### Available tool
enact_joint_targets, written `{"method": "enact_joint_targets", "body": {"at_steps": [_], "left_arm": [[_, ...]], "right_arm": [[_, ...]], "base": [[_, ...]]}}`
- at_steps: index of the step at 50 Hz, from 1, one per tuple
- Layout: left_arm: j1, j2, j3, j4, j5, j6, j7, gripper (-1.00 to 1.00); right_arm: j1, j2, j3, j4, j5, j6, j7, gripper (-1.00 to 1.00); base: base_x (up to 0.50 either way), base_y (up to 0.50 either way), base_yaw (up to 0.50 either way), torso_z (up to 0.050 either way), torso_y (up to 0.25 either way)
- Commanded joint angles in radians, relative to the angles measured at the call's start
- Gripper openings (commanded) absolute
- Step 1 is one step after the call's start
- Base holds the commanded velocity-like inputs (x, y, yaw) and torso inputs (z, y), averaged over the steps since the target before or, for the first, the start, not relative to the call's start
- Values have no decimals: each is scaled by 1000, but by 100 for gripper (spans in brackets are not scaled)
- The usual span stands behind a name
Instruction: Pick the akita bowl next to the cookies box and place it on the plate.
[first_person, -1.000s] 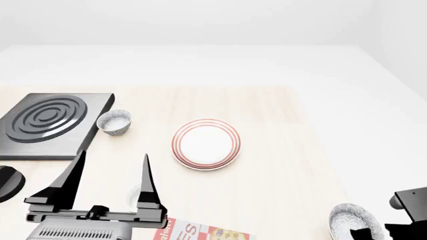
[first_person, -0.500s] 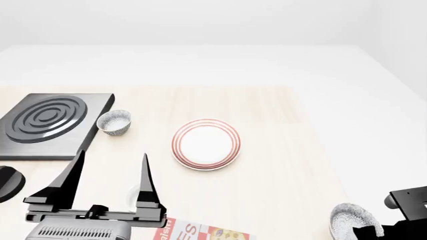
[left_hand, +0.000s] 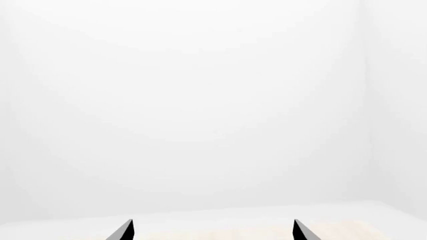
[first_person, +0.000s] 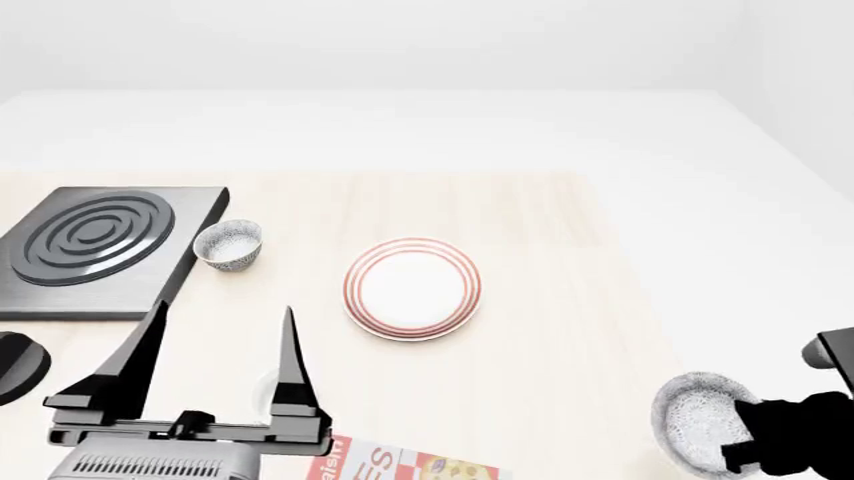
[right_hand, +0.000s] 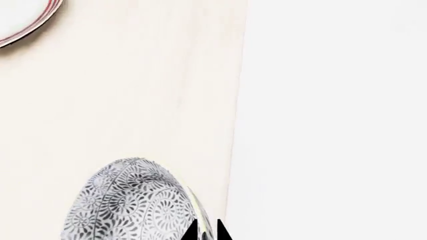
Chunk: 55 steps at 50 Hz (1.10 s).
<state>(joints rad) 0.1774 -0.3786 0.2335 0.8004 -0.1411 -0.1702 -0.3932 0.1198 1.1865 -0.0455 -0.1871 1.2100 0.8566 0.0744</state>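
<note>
**Speckled bowl gripped at table's right edge, plate well apart**

Seen from the head camera: right gripper (first_person: 742, 452) clamped on the rim of the akita bowl (first_person: 697, 432), low at the frame's right corner, near the right edge of the wooden table (first_person: 574, 300). Bowl tilted, speckled grey inside turned toward the camera. Whether raised clear of the tabletop or resting on it: hard to judge from here. In the right wrist view, the two dark fingertips (right_hand: 218, 233) pinched close together on the bowl's wall, patterned grey inside in the frame's lower left beside them (right_hand: 130, 205), table edge running just past.

Away from that gripper, toward the table's middle: the plate (first_person: 412, 287), white with red rings, bare, well apart from the held bowl; only a sliver of its rim (right_hand: 27, 22) caught in the right wrist view.

Left gripper (first_person: 214, 345) spread wide, fingers upright, nothing between them, hovering above the table's near left part. Just beside it on the robot's side: the cookies box (first_person: 400, 465), cut by the frame edge. Beyond its tips: a second speckled bowl (first_person: 230, 244), touching or nearly touching a dark stove plate (first_person: 100, 245) with raised rings. Left wrist view: only two finger points (left_hand: 125, 231) against white wall.
</note>
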Motion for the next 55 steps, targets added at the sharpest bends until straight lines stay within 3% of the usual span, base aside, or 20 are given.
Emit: {"method": "enact_joint_targets", "body": {"at_steps": [1,18,29,45,55], "left_arm": [[-1,-4,0,6,-4,-4,-6,100],[-6,-8,1,-4,-11,0,-11,100],[-9,-11,7,-11,-11,4,-12,100],[-7,-15,20,-14,-18,18,-7,100],[-6,-18,20,-14,-26,22,-9,100]], "right_arm": [[233,31,-3,-55,107,123,73,-100],[680,-151,-165,45,68,285,117,-100],[944,-334,-288,167,-11,348,135,-100],[1263,-652,-541,625,-315,203,-27,-100],[1366,-801,-571,914,-406,40,-105,-100]], "base": [[0,0,0,0,0],[0,0,0,0,0],[0,0,0,0,0],[0,0,0,0,0],[0,0,0,0,0]]}}
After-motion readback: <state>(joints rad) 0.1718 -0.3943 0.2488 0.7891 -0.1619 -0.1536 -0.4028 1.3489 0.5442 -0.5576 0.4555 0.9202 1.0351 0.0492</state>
